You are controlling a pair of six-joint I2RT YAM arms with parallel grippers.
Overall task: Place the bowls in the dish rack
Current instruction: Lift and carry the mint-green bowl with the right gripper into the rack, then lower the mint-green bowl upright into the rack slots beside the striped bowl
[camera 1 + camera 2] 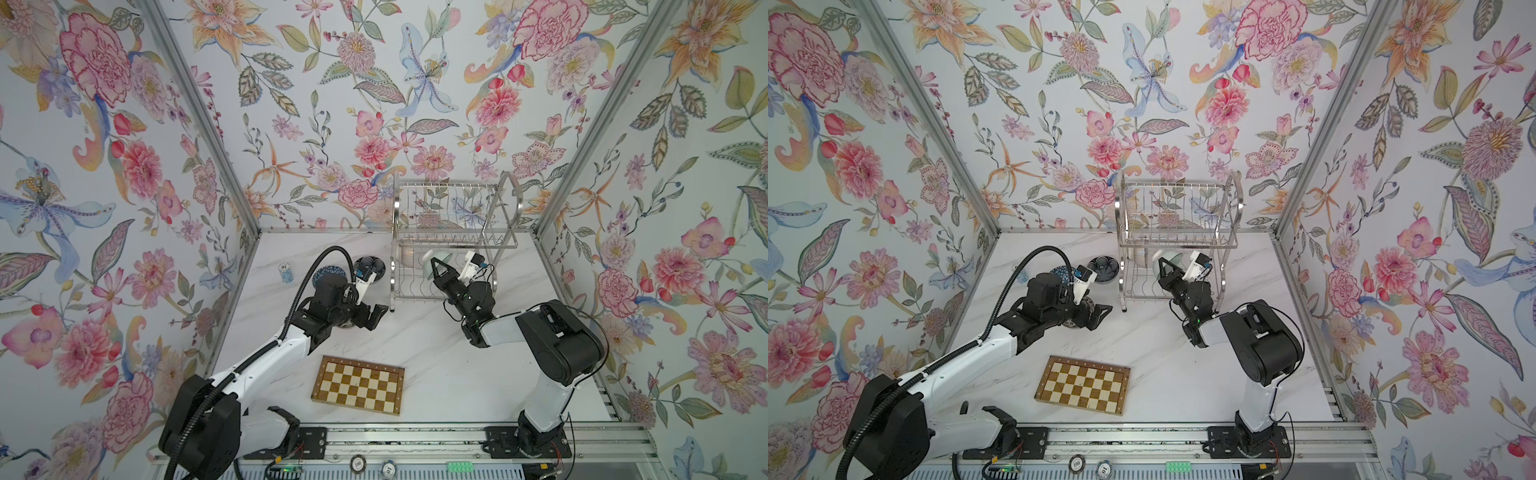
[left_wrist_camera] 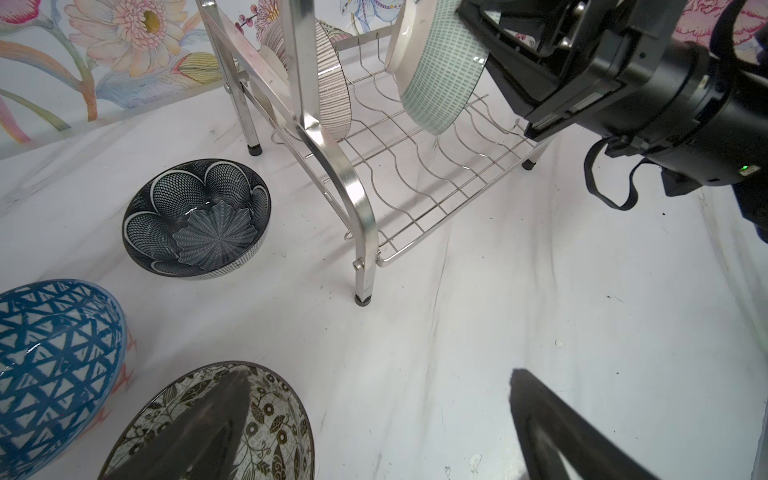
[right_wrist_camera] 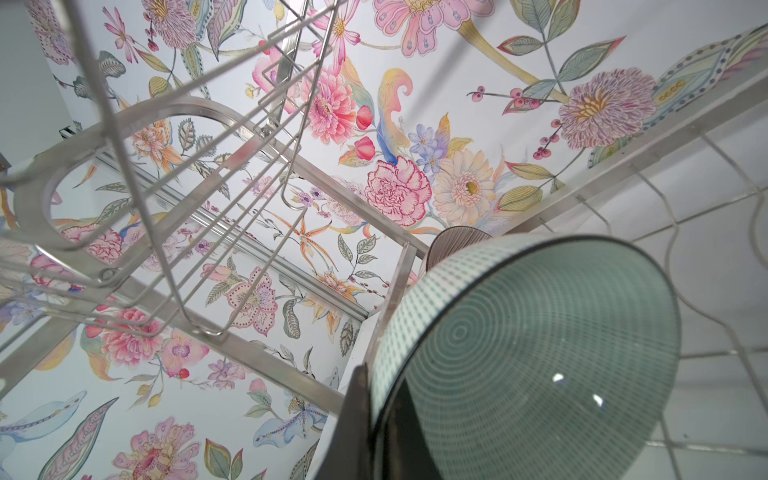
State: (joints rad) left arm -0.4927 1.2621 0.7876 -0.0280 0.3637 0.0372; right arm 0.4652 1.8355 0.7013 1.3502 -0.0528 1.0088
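**Green bowl on edge in the rack's lower tier**

Right gripper [image 1: 436, 266] clenched on the rim of the pale green bowl [image 2: 440, 79], inside the lower tier of the dish rack [image 2: 357, 195]. Bowl stands on edge, tilted, mouth facing the gripper, foot toward the pink-lined bowl [image 2: 332, 83], itself on edge at that tier's left end. Left gripper [image 1: 379, 312] released, jaws wide, above the floral bowl [image 2: 274, 419]. Navy petal bowl [image 2: 195, 216] and blue lattice bowl [image 2: 54, 365] sit mouth-up on the bench [image 1: 436, 345], left of the rack.
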